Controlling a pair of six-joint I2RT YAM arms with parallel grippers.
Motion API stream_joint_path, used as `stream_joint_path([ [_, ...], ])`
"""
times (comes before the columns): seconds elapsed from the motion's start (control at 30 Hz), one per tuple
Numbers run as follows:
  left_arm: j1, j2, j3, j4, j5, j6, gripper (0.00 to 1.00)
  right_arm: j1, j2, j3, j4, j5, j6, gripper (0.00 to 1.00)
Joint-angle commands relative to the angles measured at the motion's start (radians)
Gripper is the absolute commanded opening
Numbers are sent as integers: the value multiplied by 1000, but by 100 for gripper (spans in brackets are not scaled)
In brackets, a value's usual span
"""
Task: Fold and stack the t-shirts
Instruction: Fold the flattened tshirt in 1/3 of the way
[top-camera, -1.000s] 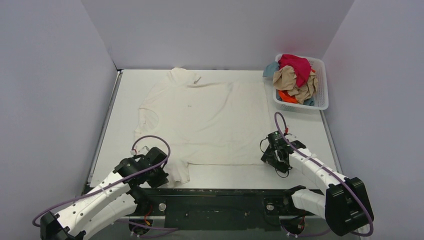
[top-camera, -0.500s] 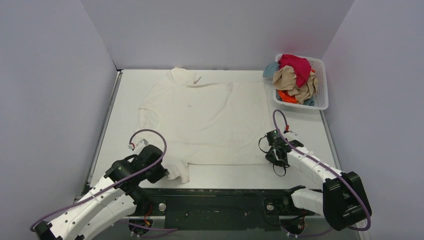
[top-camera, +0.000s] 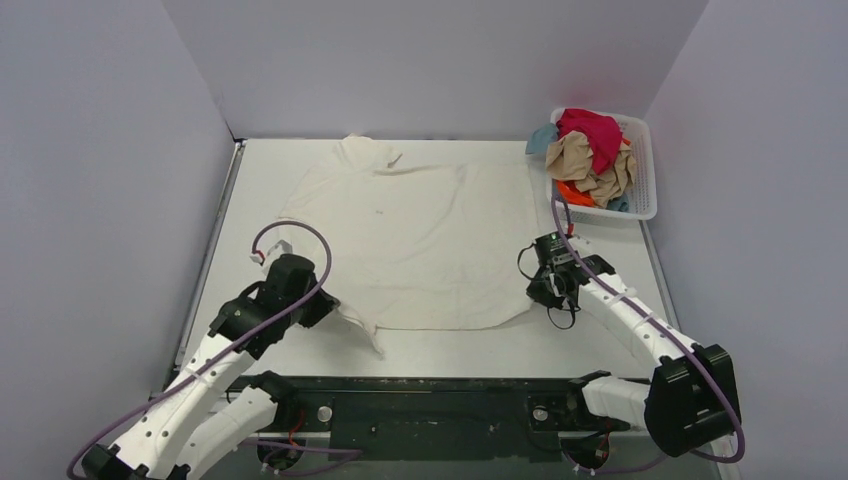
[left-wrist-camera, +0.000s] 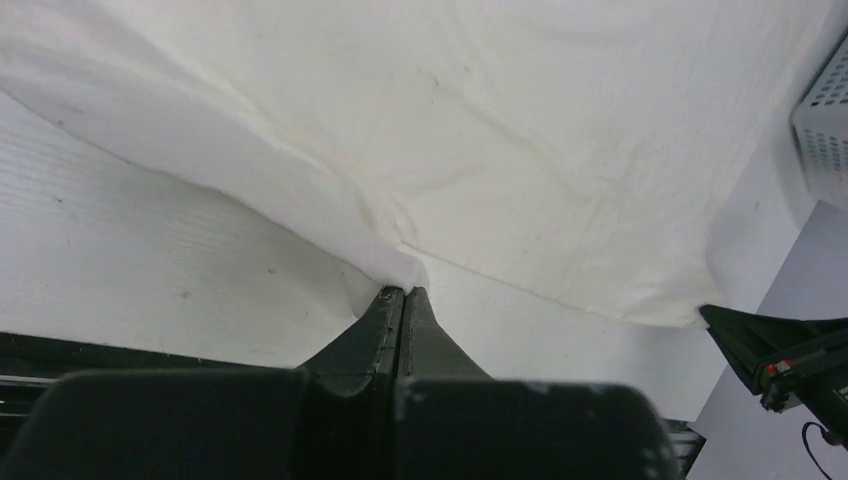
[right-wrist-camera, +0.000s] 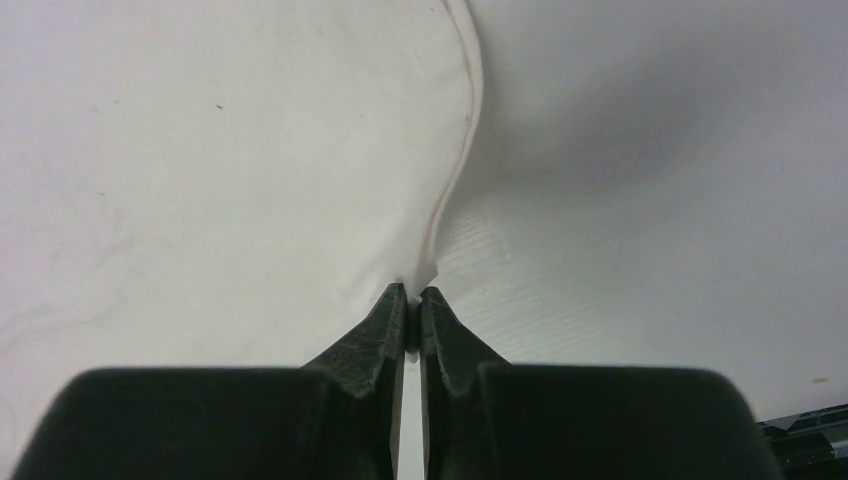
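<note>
A large cream-white t-shirt lies spread on the table, neck toward the left wall. My left gripper is shut on its near left part by the sleeve, lifting a ridge of cloth. My right gripper is shut on the near right hem corner, which rises off the table. In the wrist views both jaws pinch cloth at their tips, left gripper and right gripper. More t-shirts, magenta-red, tan, orange and pale blue, are heaped in the basket.
The white slatted basket stands at the table's far right corner against the wall. Grey walls close in the table on three sides. A black rail runs along the near edge between the arm bases.
My right gripper closed on the hem corner and lifted it slightly. My left gripper moved away from the near edge toward the far side, dragging the sleeve and near left cloth with it.
</note>
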Motion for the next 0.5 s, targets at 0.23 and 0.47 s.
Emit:
stream_joint_path([
  [0.23,277,162,154,209,88,197,0,-54,126,214,-82,-23,-82,0],
  [0.47,391,300,205,296,136,240,0,-75,235,328,-97,-35,-119,0],
])
